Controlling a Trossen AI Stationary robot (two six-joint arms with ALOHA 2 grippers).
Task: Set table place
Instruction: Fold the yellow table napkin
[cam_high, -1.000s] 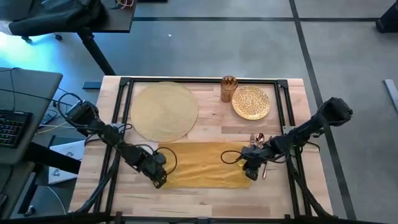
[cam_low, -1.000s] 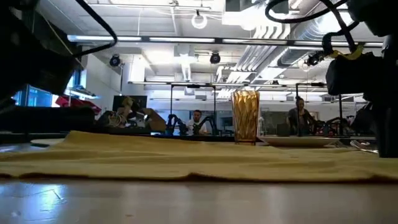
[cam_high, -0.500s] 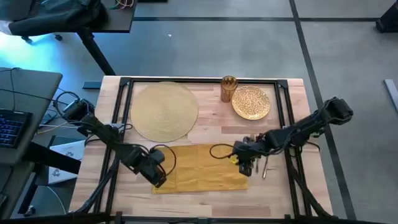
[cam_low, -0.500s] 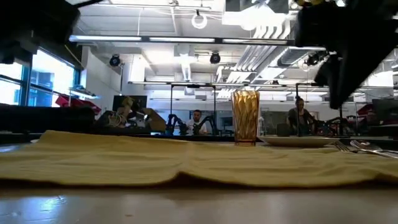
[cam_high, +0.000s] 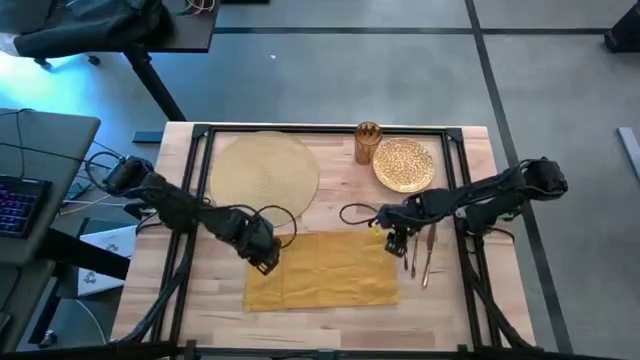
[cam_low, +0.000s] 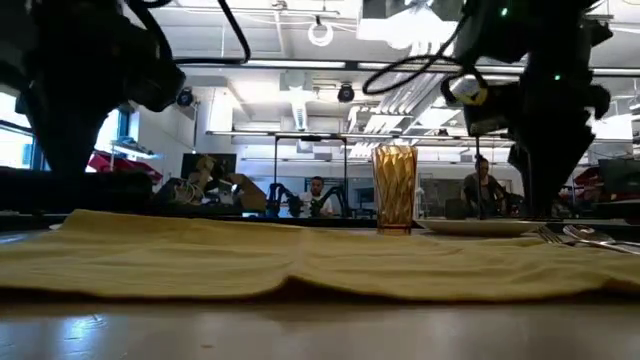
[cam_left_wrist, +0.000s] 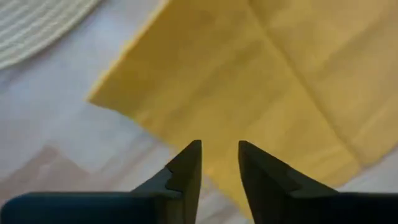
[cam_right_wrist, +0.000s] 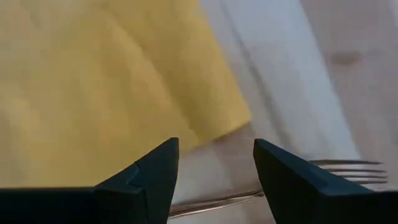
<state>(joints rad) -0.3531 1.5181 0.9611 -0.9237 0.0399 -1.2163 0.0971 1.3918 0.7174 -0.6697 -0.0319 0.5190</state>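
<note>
From above, the woven placemat (cam_high: 264, 179) lies flat on the far left of the wooden surface (cam_high: 330, 305), its near edge just beside the yellow napkin (cam_high: 322, 270). The gold plate (cam_high: 404, 164) and amber glass (cam_high: 367, 143) stand at the far right, well apart from the mat. The left gripper (cam_high: 264, 257) hovers at the napkin's far left corner, the right gripper (cam_high: 397, 241) at its far right corner, beside the cutlery (cam_high: 422, 250). The mat looks thin, light and limp, so I'd judge it best pinched at its rim and slid.

The low view shows the napkin's ripples and the glass upright, but not the mat.

The left wrist view shows jaws narrowly parted and empty above the napkin's corner, with the mat's rim nearby.

The right wrist view shows wider, empty jaws and a fork (cam_right_wrist: 339, 167) beyond.
</note>
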